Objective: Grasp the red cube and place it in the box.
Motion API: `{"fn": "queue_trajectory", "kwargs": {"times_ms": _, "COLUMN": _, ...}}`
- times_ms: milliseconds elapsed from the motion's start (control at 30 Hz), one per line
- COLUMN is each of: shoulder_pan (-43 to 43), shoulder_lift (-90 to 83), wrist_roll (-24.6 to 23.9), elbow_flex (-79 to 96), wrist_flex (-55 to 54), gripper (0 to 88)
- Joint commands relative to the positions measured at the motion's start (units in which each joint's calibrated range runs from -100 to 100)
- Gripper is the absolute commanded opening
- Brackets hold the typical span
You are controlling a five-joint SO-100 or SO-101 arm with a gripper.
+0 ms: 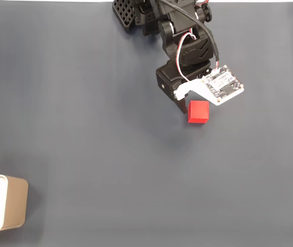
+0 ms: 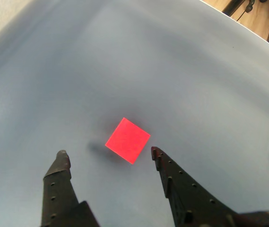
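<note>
The small bright red matte cube (image 2: 127, 140) lies on the grey table (image 1: 84, 103), just beyond the black gripper (image 2: 109, 153), whose jaws stand open. The beige rounded box (image 1: 4, 203) sits well apart, far left in the fixed view.

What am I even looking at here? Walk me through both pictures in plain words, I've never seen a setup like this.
This is a small black robot arm on a table covered with a dark grey mat. At its end is a two-fingered claw for picking things up.

The fixed view comes from a camera looking straight down at the table. The wrist view comes from a camera riding on the arm itself, looking down past the two dark fingers.

On the mat lies a small red cube. At the lower left edge of the fixed view stands a beige box with a white inside, far from the cube.

Nothing is held. The claw is open and sits just above the cube, which shows a little ahead of the fingertips in the wrist view.
</note>
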Motion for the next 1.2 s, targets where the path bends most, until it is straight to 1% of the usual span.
{"fn": "queue_trajectory", "kwargs": {"times_ms": 0, "shoulder_pan": -0.16, "shoulder_lift": 0.38, "wrist_roll": 0.1, "elbow_flex": 0.05, "wrist_flex": -1.79, "gripper": 40.0}}
{"fn": "queue_trajectory", "kwargs": {"times_ms": 867, "shoulder_pan": -1.43, "shoulder_lift": 6.01, "wrist_roll": -0.73, "elbow_flex": -0.32, "wrist_flex": -6.21, "gripper": 40.4}}
{"fn": "queue_trajectory", "kwargs": {"times_ms": 1167, "shoulder_pan": -1.72, "shoulder_lift": 7.66, "wrist_roll": -2.34, "elbow_flex": -1.5, "wrist_flex": -6.29, "gripper": 40.5}}
